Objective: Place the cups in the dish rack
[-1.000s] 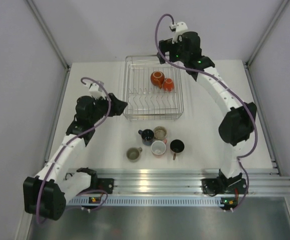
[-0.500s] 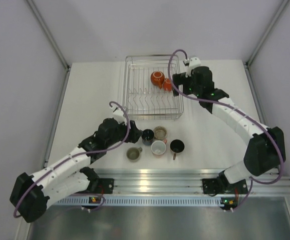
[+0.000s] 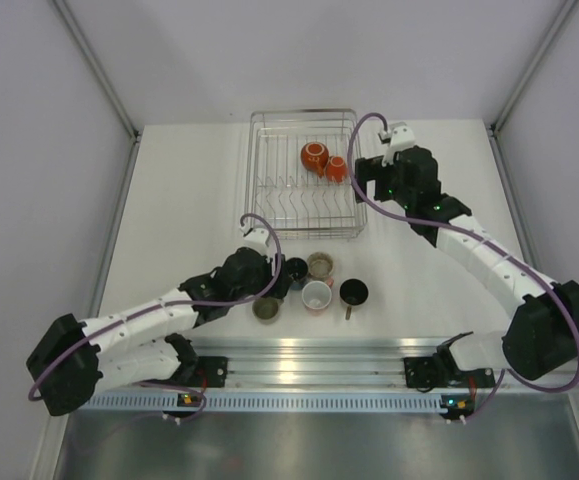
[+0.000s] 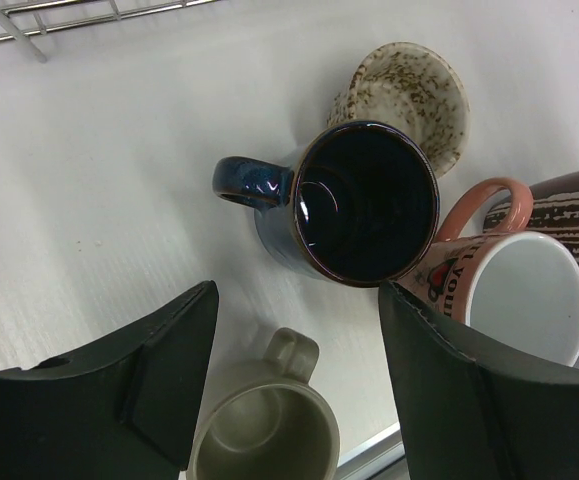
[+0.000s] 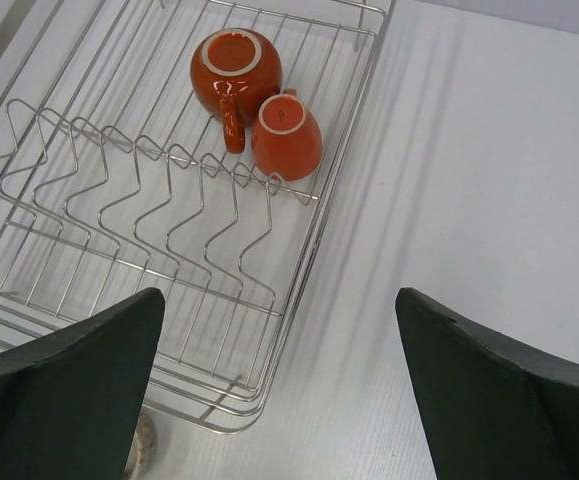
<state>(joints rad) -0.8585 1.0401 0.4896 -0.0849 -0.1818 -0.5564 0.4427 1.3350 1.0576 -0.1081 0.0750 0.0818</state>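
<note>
The silver wire dish rack (image 3: 269, 222) stands at the back centre with two orange cups (image 3: 315, 156) upside down in its far right part; they also show in the right wrist view (image 5: 234, 65). Five cups stand in front of it: dark blue (image 3: 295, 270), speckled beige (image 3: 320, 265), pink (image 3: 316, 296), black (image 3: 353, 292), olive (image 3: 266, 309). My left gripper (image 4: 297, 300) is open, low over the olive cup (image 4: 264, 435), with the dark blue cup (image 4: 364, 200) just ahead. My right gripper (image 5: 279, 300) is open and empty above the rack's right rim (image 5: 314, 250).
The pink cup (image 4: 524, 290) stands clear of my left gripper, to its right. The speckled cup (image 4: 409, 90) sits to the right of the dark blue one. A metal rail (image 3: 369, 350) runs along the table's near edge. Bare white table lies right of the rack.
My left arm swept from beside the rack's left side down to the cups in front. My right arm came from behind the rack to its right side.
</note>
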